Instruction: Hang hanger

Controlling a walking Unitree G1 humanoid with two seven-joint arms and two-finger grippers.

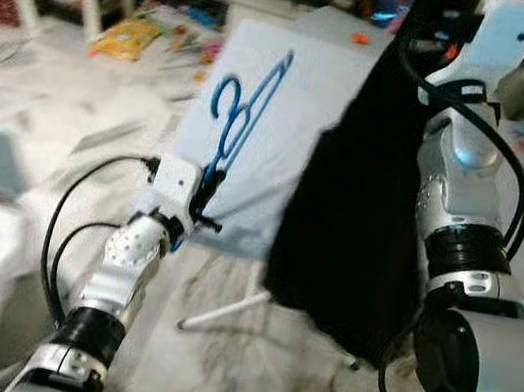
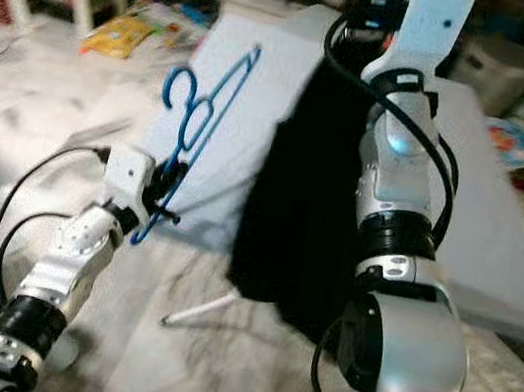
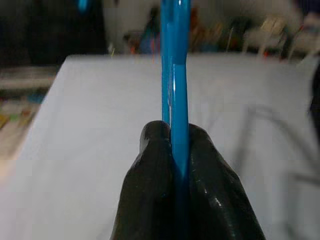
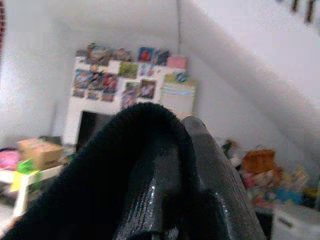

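Left gripper (image 3: 175, 150) pinches blue hanger (image 1: 240, 116), which rises above its fingers before the pale table top. Right gripper (image 4: 182, 150), raised high, is clamped on black garment (image 1: 349, 222) draping below it.

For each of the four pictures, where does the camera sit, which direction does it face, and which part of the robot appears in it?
Left eye view: on the head, facing forward and down; both arms, blue hanger, black garment.
Right eye view: beside it, same scene.
Left wrist view: along the left gripper, shut on the hanger, toward the pale table top.
Right wrist view: along the right gripper, raised, holding the garment, toward the room's wall.
Shared: the hanger appears in the eye and left wrist views.
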